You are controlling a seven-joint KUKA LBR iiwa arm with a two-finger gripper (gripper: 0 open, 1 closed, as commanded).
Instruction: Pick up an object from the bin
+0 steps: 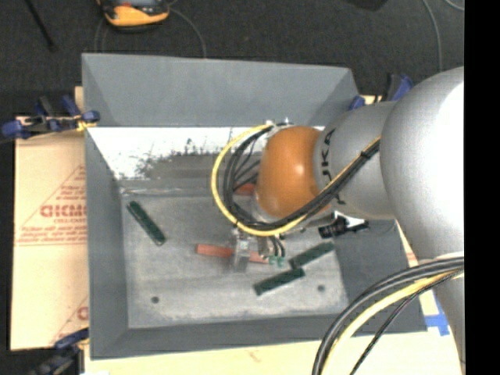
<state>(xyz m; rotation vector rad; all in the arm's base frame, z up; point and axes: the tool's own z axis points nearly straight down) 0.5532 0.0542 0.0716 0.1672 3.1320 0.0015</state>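
Light reads as overhead and fairly even from my end; bin [105,287] floor comes out mid grey; its far inner wall is much brighter, close to washed out white along the upper band; left and near walls sit a shade darker; the dark floor [234,14] around the bin is dim, with little detail in it; the arm [422,155] shell is the brightest surface, a broad soft sheen on the silver; the orange cover [291,170] is lit on top and darker toward its lower edge; bin floor dims slightly under the hand [248,255], and that shadow's edges are diffuse
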